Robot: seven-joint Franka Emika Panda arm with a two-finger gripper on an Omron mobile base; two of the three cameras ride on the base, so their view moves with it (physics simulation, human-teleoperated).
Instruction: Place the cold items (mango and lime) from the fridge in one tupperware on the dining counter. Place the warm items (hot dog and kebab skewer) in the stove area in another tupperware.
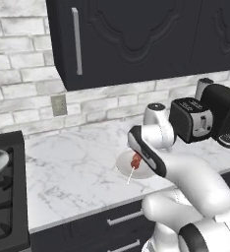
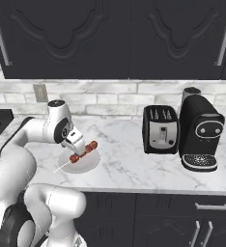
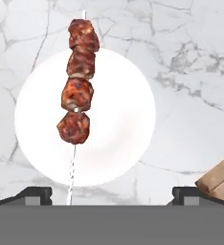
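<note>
Kebab skewer lies on plate beneath wide-open, empty tool.

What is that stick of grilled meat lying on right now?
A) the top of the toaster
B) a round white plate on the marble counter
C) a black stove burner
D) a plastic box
B: the kebab skewer lies across a round white plate that sits on the marble counter, with the open gripper above it.
</note>
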